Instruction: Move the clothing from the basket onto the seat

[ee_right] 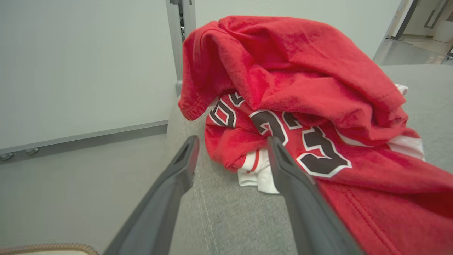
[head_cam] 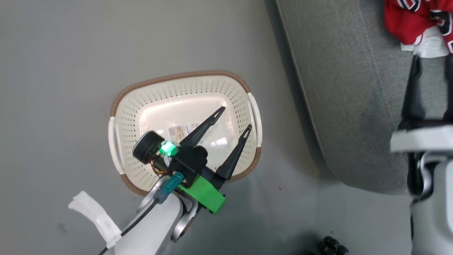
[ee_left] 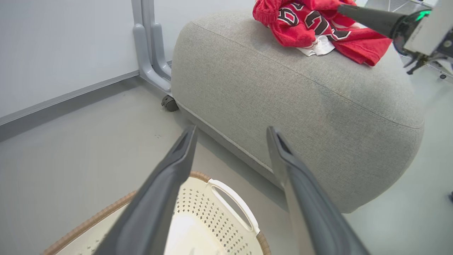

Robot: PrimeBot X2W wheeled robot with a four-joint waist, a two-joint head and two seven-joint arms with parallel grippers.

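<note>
Two dark, tapered fingers of the right gripper (ee_right: 233, 140) stand spread at the edge of the clothing (ee_right: 300, 106), a crumpled red heap lying on top of the seat (head_cam: 347, 106). The right wrist view catches its white trim and black "23". That seat is a rounded grey woven cushion with a stitched seam. Beside the seat, the head view shows the perforated cream basket (head_cam: 177, 76) — brown woven-look rim, label on its bottom. The left gripper (head_cam: 236, 117) hangs over it, fingers wide apart, angled toward the seat.

Even bright light, glare in basket (head_cam: 184, 106), blurred right pincer (head_cam: 432, 62)
</note>
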